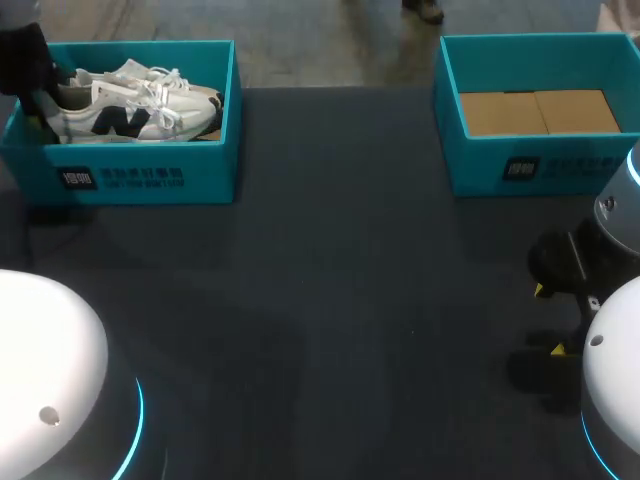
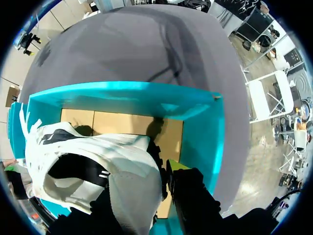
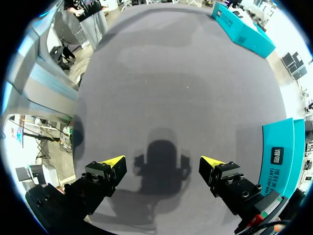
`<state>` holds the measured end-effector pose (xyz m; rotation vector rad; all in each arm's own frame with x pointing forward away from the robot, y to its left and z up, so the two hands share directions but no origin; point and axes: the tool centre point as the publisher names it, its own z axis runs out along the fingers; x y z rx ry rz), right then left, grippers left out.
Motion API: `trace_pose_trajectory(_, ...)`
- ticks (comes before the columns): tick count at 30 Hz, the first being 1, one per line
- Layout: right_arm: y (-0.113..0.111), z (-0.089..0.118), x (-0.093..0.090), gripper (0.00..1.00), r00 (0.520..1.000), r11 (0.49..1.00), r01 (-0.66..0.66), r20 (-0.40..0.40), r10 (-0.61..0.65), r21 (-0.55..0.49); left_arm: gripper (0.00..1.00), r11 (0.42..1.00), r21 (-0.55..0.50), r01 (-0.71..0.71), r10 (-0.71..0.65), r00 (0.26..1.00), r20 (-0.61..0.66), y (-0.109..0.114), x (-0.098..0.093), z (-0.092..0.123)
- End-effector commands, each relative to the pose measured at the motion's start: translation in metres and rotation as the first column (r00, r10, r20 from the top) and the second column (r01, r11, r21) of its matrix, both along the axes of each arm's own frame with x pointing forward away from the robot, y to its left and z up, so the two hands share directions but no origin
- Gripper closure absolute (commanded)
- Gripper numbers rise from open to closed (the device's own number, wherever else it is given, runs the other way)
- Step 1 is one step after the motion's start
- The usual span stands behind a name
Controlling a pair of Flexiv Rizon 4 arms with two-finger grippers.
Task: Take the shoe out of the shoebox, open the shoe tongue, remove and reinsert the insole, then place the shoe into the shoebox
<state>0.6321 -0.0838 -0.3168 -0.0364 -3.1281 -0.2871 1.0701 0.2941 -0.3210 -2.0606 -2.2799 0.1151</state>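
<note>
**Heel grip inside a tight box: snag risk on the way out**

Head view: the shoe (image 1: 130,110) lies on its side in the left shoebox (image 1: 130,175), at the far left of the worktop (image 1: 350,280). The left tool (image 1: 35,85) is down at the heel end, hard against the box's end wall. The likely failure is the toe or laces catching the long wall on the lift and dragging the light box along. The dark worktop between this box and the second box (image 1: 520,165) gives wide room for setting the shoe down. The right tool (image 1: 548,320) hangs low at the near right, well apart from both.

Left wrist view: the left tool (image 2: 142,186) appears clenched on the shoe (image 2: 98,166) at the heel collar. One finger is outside the heel; the other is largely hidden under the upper, so the depth of the bite is a guess. A thin pinch on soft padding could slip, or let the shoe swing. The shoebox (image 2: 146,98) walls crowd the fingers. The side wall stands just beside the outer finger, so a sideways exit would strike it. Straight up looks the safest way out.

Right wrist view: the right tool (image 3: 162,161) is released, fingers spread, nothing between them. It hovers over bare worktop (image 3: 171,88). The teal wall (image 3: 281,156) that I take for the second box is near one finger, so a swing that way could clip it. Ahead there is open room.
</note>
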Motion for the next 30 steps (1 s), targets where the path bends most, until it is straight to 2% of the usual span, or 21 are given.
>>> trace_pose_trajectory(1,0.000,0.000,-0.002,0.00,1.000,1.000,0.001,0.002,-0.001,-0.002,1.00,1.000,0.004,0.001,-0.001,1.000,0.009,0.000,-0.005,0.015)
trace_pose_trajectory(14,0.000,0.000,-0.002,0.00,1.000,1.000,0.001,0.002,-0.001,-0.002,1.00,1.000,0.012,0.003,-0.003,0.999,0.033,0.011,-0.006,0.051)
trace_pose_trajectory(22,0.000,0.000,-0.002,0.00,1.000,1.000,0.001,0.002,-0.001,-0.002,1.00,1.000,0.013,-0.019,0.019,0.999,0.049,0.013,0.000,0.094)
trace_pose_trajectory(30,0.000,0.000,-0.002,0.00,1.000,1.000,0.001,0.002,-0.001,-0.002,1.00,0.999,0.025,-0.047,0.046,0.997,0.064,0.017,-0.007,0.135)
